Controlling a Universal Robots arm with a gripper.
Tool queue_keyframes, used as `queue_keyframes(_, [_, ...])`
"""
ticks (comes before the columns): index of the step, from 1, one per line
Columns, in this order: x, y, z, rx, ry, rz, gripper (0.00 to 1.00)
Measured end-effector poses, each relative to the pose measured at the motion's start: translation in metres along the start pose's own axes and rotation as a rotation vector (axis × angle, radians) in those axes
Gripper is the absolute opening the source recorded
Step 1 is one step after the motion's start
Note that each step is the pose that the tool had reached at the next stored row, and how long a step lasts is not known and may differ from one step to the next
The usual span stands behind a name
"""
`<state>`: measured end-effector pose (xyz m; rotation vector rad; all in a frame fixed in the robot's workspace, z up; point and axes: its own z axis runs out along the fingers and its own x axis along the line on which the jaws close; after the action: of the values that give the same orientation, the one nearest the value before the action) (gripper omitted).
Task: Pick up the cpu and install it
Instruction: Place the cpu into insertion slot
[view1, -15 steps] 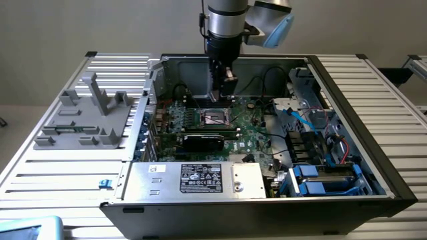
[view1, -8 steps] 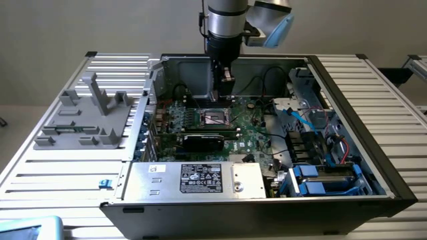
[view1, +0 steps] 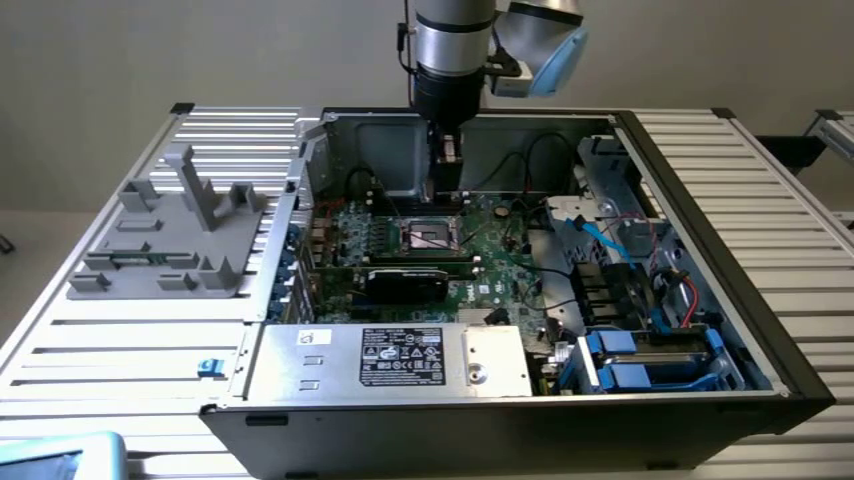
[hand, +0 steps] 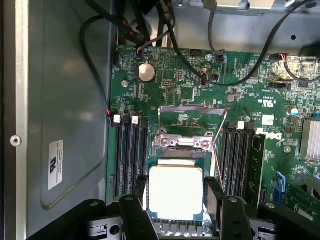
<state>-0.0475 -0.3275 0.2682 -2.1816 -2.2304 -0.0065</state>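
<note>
cpu (hand: 176, 192): pinched in the claw (hand: 177, 192), lying flat with its shiny silver top facing the wrist camera and a thin green rim around it

claw: closed on the cpu, with a black finger (hand: 141, 192) pressed against each of two opposite edges, so it's a grip and not a wide-open hover

arm (view1: 447, 60): comes straight down into the open computer case (view1: 694, 200); in the exterior view the claw (view1: 446, 195) hangs just above the socket (view1: 434, 236)

socket: dark square with a metal frame, roughly mid-board; the wrist view shows its silver hinge piece (hand: 182, 143) just beside the cpu

green board (hand: 170, 75): memory slots (hand: 127, 150) run along both sides of the socket, and there's a round coin battery (hand: 145, 71) plus black cables (hand: 95, 60) looping over one end

power supply (view1: 400, 358): grey metal box with a black label, sitting at the near edge of the case

drive bays (view1: 641, 360): blue-tabbed, on the exterior view's right inside the case

grey fixture (view1: 187, 230): plastic thing with upright posts, on the slatted table (view1: 120, 350) at the exterior view's left, well apart from the claw
</note>
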Motion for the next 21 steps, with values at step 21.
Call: queue_keyframes(21, [0.0001,-0.0062,0.0010,-0.0122,0.0051,0.091,0.55])
